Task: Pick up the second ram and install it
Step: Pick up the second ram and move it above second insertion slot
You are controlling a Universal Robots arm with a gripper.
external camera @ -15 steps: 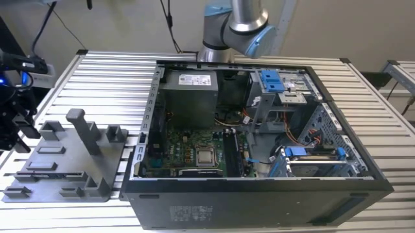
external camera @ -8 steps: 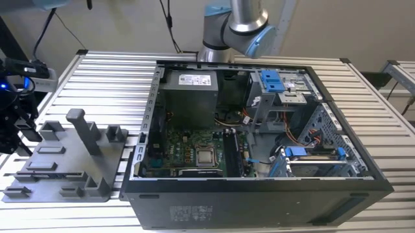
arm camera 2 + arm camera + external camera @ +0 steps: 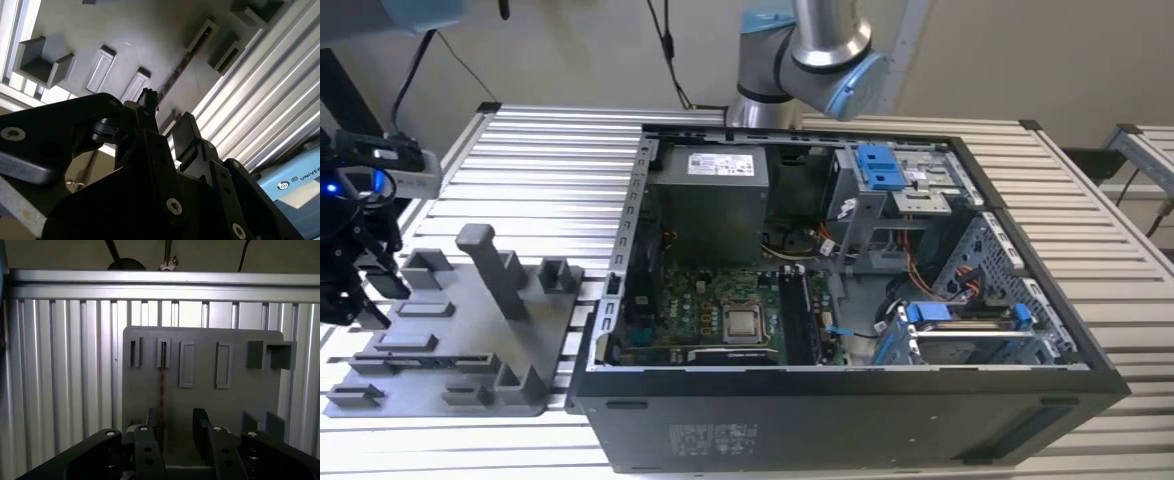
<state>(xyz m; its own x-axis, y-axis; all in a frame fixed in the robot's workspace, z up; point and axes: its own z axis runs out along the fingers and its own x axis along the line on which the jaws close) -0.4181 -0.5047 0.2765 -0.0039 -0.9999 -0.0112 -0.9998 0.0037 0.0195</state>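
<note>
A black two-fingered tool (image 3: 176, 427) on a silver and blue robot arm (image 3: 807, 45) hangs low over a flat grey plastic holder plate (image 3: 240, 405). The holder plate lies on a ribbed silver aluminium worktop (image 3: 534, 160).

The second ram (image 3: 161, 385) is a thin, long, dark memory stick. It stands on its long edge in a narrow slot of the holder plate, propped by small grey blocks at its ends. Seen edge-on in both wrist views, it is only a slim dark line. Standing upright this way likely leaves both flat faces free for gripping.

The tool is spread apart and holds nothing. Its two black fingers (image 3: 200, 422) sit one on each side of the stick, which runs between them closer to one finger than the other. No squeeze on the stick shows, so the pick-up appears lined up but not yet made.

Grey upright posts (image 3: 480, 265) rise from the far part of the holder plate. On the exterior view's right of the holder plate sits a large black open computer case (image 3: 854, 420). A green circuit board (image 3: 707, 300) with long black slots (image 3: 798, 315) lies flat inside the case, well apart from the stick.
</note>
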